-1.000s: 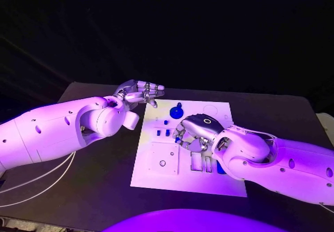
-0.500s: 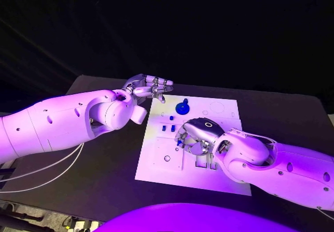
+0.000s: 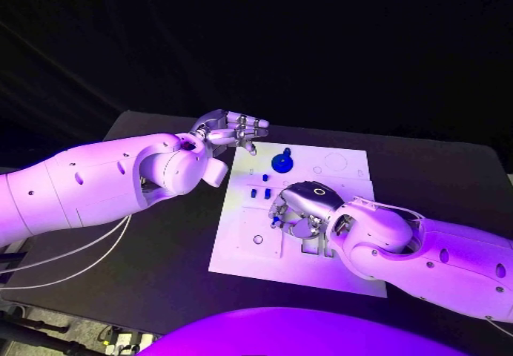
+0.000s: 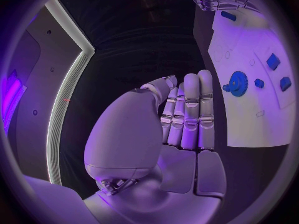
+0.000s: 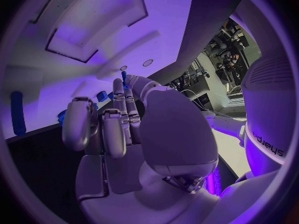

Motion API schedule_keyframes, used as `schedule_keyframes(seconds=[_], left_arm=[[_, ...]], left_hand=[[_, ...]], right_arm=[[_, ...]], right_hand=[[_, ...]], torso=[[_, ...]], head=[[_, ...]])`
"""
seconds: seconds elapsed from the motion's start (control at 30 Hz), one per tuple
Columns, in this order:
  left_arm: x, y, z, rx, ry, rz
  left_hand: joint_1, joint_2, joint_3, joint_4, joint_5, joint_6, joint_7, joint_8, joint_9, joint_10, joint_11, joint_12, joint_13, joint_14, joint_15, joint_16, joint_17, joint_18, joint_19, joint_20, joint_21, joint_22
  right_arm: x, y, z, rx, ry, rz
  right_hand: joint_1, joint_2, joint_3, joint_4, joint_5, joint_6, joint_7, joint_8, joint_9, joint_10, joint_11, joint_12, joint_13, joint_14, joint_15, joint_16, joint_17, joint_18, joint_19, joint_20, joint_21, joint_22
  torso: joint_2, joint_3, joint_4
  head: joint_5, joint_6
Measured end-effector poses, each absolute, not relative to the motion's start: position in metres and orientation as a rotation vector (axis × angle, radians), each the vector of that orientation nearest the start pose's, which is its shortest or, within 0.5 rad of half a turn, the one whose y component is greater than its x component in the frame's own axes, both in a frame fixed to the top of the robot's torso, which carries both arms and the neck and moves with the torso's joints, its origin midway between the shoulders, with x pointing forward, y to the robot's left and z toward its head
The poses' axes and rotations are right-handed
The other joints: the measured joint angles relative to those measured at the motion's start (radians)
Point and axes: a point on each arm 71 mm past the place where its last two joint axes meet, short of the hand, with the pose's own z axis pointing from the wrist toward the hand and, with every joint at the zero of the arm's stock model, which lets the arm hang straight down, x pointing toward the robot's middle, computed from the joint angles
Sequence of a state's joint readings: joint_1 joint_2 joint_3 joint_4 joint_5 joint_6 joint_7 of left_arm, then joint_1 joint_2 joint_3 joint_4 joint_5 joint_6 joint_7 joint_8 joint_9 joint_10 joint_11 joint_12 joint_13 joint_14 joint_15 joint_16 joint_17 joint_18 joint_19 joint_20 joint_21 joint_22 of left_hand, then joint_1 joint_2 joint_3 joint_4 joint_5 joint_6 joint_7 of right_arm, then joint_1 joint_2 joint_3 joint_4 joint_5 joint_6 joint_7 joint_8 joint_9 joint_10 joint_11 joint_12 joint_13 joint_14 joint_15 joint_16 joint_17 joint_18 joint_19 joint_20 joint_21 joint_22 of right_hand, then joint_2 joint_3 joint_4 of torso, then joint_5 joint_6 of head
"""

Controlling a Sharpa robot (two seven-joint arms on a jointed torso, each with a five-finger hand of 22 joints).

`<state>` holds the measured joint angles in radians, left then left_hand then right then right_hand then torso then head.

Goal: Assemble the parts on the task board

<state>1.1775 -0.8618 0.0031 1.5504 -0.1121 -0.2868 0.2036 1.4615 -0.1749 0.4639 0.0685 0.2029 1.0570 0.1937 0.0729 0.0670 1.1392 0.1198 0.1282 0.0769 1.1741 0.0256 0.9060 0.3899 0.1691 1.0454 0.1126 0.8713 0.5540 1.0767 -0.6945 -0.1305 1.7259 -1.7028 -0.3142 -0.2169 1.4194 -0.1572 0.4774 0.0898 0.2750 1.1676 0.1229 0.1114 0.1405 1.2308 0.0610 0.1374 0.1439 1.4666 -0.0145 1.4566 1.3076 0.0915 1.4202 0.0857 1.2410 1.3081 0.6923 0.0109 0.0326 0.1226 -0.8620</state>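
One blue gear [image 3: 282,161] and several small blue parts [image 3: 260,193] lie on the task board [image 3: 241,256]

It looked like a robotics lab or demo booth: a black counter [image 3: 160,259] stood in a darkened room under coloured stage-like light, a glowing light strip [image 4: 62,114] framed a wall panel, and cluttered equipment racks [image 5: 221,50] stood beyond.

The right silver hand [image 3: 302,211] hangs low over the middle of the white task board [image 3: 244,256], blocking its recesses there. The left silver hand [image 3: 230,131] crowds the board's far left corner beside the round blue gear part [image 3: 282,162], while the board's near left stretch lies open.
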Motion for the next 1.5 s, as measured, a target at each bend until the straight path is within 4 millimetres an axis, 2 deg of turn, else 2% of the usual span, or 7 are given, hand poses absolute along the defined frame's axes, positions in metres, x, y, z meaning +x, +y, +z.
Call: schedule_keyframes(seconds=[0.57, 1.17, 1.3, 1.4, 1.5], left_arm=[[0.484, 0.207, -0.182, -1.101, 1.604, -1.465], [0.484, 0.208, -0.182, -1.101, 1.610, -1.466], [0.484, 0.207, -0.182, -1.101, 1.611, -1.466], [0.484, 0.207, -0.182, -1.101, 1.612, -1.466], [0.484, 0.207, -0.182, -1.101, 1.613, -1.466]], left_hand=[[0.000, 0.000, -0.003, -0.003, 0.000, 0.000, 0.000, 0.000, 0.000, 0.000, 0.000, 0.000, 0.000, 0.000, 0.000, 0.000, 0.000, 0.000, 0.000, 0.000, 0.000, 0.000], [0.000, 0.000, -0.003, -0.003, 0.000, 0.000, 0.000, 0.000, 0.000, 0.000, 0.000, 0.000, 0.000, 0.000, 0.000, 0.000, 0.000, 0.000, 0.000, 0.000, 0.000, 0.000], [0.000, 0.000, -0.003, -0.003, 0.000, 0.000, 0.000, 0.000, 0.000, 0.000, 0.000, 0.000, 0.000, -0.002, 0.002, 0.000, 0.000, 0.000, 0.000, 0.000, 0.000, 0.000], [0.000, 0.000, -0.003, -0.003, 0.000, 0.000, 0.000, 0.000, 0.000, 0.000, 0.000, 0.000, 0.000, -0.003, 0.003, 0.000, -0.001, -0.001, 0.000, 0.000, 0.000, 0.000], [0.000, 0.000, -0.003, -0.003, 0.000, 0.000, 0.000, 0.000, 0.000, 0.000, 0.000, 0.000, 0.000, -0.003, 0.003, 0.000, -0.001, -0.002, 0.000, 0.000, 0.000, 0.000]], right_arm=[[0.386, -0.073, -0.245, -0.481, 1.725, 0.825], [0.385, -0.069, -0.251, -0.497, 1.743, 0.818], [0.384, -0.067, -0.252, -0.503, 1.744, 0.818], [0.384, -0.067, -0.252, -0.503, 1.744, 0.816], [0.384, -0.069, -0.253, -0.500, 1.743, 0.812]], right_hand=[[-0.001, -0.001, 0.000, 0.000, 0.004, 0.002, 0.001, 0.003, 0.001, 0.001, 0.001, 0.000, 0.000, 0.000, 0.000, 0.000, 0.000, 0.000, 0.000, 0.000, 0.000, 0.000], [-0.008, -0.002, -0.004, -0.004, 0.003, 0.001, 0.001, 0.003, 0.004, 0.002, 0.002, -0.004, -0.002, 0.000, 0.000, 0.000, 0.000, 0.000, 0.000, 0.000, 0.000, 0.000], [-0.024, 0.003, -0.010, -0.010, -0.026, -0.002, 0.001, 0.002, 0.004, 0.002, 0.002, -0.013, -0.005, 0.000, 0.000, 0.000, 0.000, 0.000, 0.000, 0.000, -0.005, 0.000], [-0.042, -0.008, -0.012, -0.010, -0.031, -0.025, 0.015, -0.014, 0.001, -0.016, 0.012, -0.026, -0.006, 0.000, 0.000, 0.000, 0.000, 0.000, -0.001, 0.001, -0.016, 0.000], [-0.071, -0.031, -0.032, -0.005, -0.021, -0.087, 0.027, -0.045, -0.017, -0.066, 0.022, -0.050, -0.020, 0.000, 0.018, 0.000, 0.000, 0.000, -0.013, 0.013, -0.037, -0.001]], torso=[[0.000, -0.0001, 0.0001], [0.000, -0.0004, 0.0000], [0.000, -0.0005, 0.0001], [0.000, -0.0006, 0.0001], [-0.001, -0.0007, 0.0001]], head=[[0.004, -0.007], [0.002, -0.010], [0.000, -0.010], [-0.001, -0.009], [-0.003, -0.009]])
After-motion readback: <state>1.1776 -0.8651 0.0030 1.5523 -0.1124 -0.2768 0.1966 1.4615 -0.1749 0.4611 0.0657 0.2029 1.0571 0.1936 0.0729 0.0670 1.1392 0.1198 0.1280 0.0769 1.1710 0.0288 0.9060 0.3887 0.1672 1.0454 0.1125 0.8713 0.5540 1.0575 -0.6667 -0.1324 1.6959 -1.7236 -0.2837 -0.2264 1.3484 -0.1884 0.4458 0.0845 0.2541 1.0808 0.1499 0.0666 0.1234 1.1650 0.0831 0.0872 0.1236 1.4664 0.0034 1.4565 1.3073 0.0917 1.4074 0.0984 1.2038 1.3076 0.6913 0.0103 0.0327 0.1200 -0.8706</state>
